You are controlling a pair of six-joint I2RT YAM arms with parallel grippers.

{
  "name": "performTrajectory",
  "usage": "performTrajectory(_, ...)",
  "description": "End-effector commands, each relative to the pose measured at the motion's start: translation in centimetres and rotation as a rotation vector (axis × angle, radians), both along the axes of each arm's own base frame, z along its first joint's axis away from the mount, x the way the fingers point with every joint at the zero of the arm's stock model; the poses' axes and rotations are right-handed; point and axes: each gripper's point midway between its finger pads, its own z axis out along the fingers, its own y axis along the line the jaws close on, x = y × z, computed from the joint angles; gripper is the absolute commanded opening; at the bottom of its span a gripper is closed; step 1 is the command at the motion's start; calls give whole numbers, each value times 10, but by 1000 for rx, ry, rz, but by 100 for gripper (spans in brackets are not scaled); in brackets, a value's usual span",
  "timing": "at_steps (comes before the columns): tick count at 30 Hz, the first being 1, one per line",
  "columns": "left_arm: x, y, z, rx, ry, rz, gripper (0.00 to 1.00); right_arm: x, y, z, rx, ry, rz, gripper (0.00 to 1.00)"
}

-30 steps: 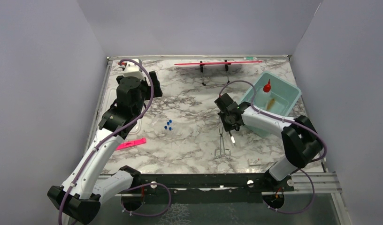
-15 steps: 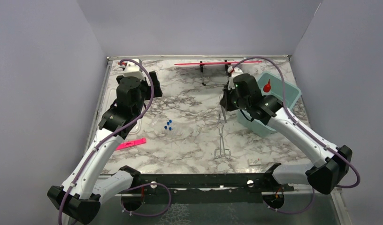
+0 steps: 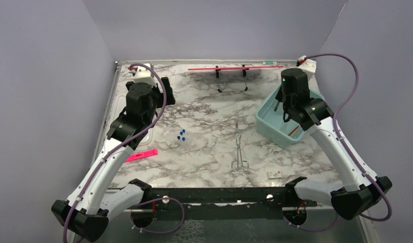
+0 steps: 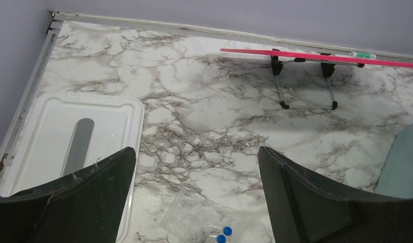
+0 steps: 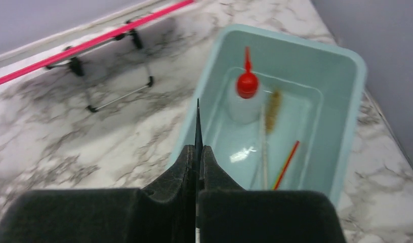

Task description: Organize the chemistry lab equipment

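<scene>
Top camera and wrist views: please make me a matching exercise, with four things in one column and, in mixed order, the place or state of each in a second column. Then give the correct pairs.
Things
1. squeeze bottle
2. forceps
3. blue-capped tubes
4. right gripper

Places or states
A. lying flat near the middle of the marble table
B. inside the teal bin
C. above the bin's edge, shut on a thin dark tool
D. on the marble, near the white lid

Pairs: 1-B, 2-A, 3-D, 4-C
</scene>
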Motion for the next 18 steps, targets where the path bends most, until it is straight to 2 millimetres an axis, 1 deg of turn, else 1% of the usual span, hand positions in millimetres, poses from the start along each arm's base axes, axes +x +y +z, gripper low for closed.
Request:
performTrajectory(1,-3,-2,14,-21,-41,-10,94,-11,-55,-35,22,101,-217,1)
performTrajectory(4,-3,-3,13,-24,-38,-15,94,-11,-74,-60,35,160,-276,1)
performTrajectory(5,-3,-3,13,-25,-38,-15,94,-11,-84,-69,42,181,-308,1)
performTrajectory(8,-3,-3,14,-25,-40,-13,94,-11,-100,-100,62,260,-346,1)
performTrajectory(13,-4,-2,12,-27,-38,-11,94,-8,-110,-143,90,339,-383,1)
performTrajectory(18,-6,-1,13,-27,-38,-9,94,-3,-111,-172,108,384,-392,1)
